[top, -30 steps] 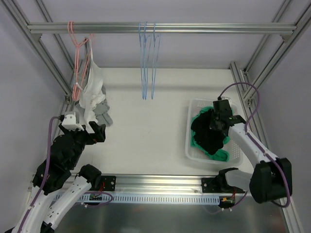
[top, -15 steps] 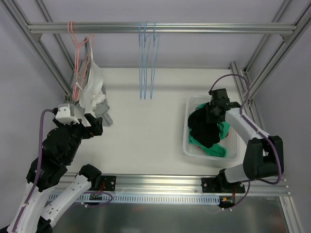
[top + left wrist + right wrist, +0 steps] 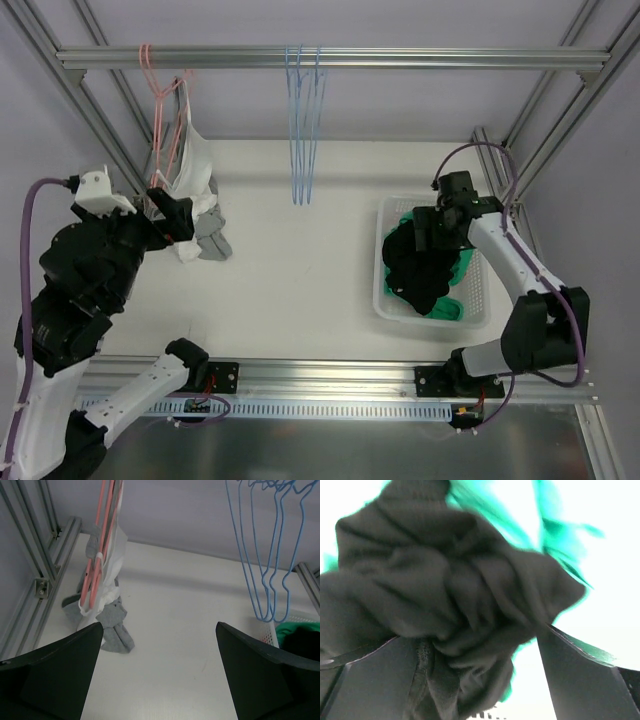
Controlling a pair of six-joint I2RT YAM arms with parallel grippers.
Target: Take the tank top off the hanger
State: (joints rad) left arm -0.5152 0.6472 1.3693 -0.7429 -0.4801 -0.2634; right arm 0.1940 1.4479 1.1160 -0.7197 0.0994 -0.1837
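White surface [image 3: 300, 280], framed in aluminium, with the arm bases at its near edge. Near right: white basket [image 3: 381, 262] holding a black garment [image 3: 420, 270] over green cloth [image 3: 447, 308]; the right gripper [image 3: 430, 232] is low over the pile, jaws spread wide with the black fabric bulking between them. Mid left: left gripper [image 3: 172, 214], raised and aimed at the far-left corner, jaws wide and holding nothing, judged an approach for a grasp. Beyond it: tank top [image 3: 112, 575], white, hung on the pink hanger [image 3: 102, 545], lower end reaching the surface beside grey cloth [image 3: 117, 630]; not yet removed. Far centre: blue hangers [image 3: 303, 130], bare. Farthest: overhead rail [image 3: 400, 58] carrying all the hangers.
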